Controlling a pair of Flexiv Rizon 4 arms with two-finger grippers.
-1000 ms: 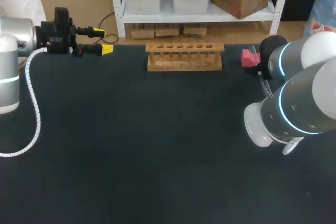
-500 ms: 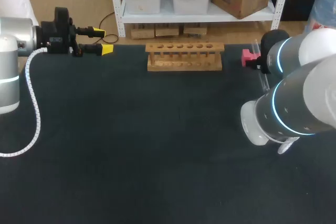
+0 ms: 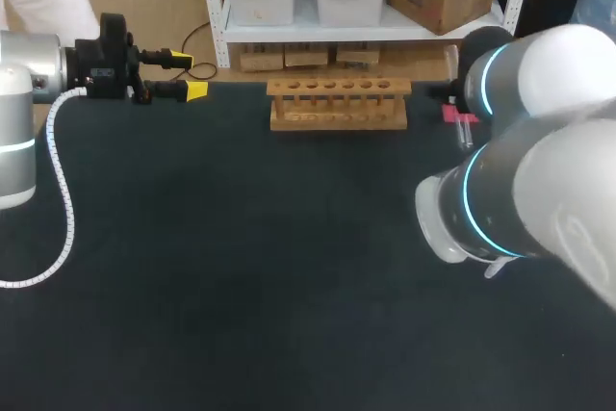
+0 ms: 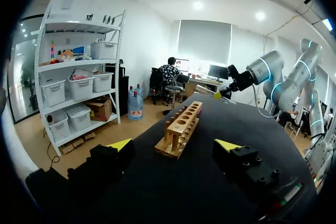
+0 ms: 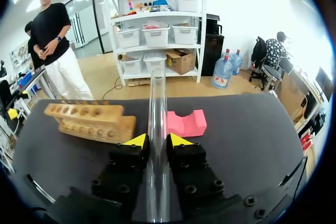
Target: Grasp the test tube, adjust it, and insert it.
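**Head view.** A pale wooden test-tube rack (image 3: 338,103) with one row of round holes stands at twelve o'clock on the dark, matte worktop (image 3: 241,267). The left claw (image 3: 190,74) hangs at ten o'clock, its yellow tips parted wide around nothing. The glossy white-and-grey right arm (image 3: 520,170) fills three o'clock and hides its own claw. Only a corner of a pink foam block (image 3: 450,113) peeks out beside it at two o'clock. Since the arm screens the middle of the tube from above, any misalignment with the holes would probably go unnoticed here.

**Left wrist view.** The left claw (image 4: 174,146) is spread wide and empty. The rack (image 4: 181,132) sits at its twelve o'clock, well apart and end-on, a blocky, plain-grained piece that looks light.

**Right wrist view.** The right claw (image 5: 157,140) is closed narrowly on a clear glass test tube (image 5: 156,103), one yellow tip on each side. The tube is a smooth, thin-walled cylinder that runs straight out at the claw's twelve o'clock, its open rim farthest away. The rack (image 5: 90,119) lies at eleven o'clock, and the pink block (image 5: 186,123), soft-looking with a rounded notch, lies at one o'clock.

- Slick glass against small tips could slide or swivel as the tube is tilted upright.
- Too hard a squeeze might crack it.
- The holes look scarcely wider than the tube, so a slanted or off-centre descent would likely catch the wood, then chip the glass or tip the rack
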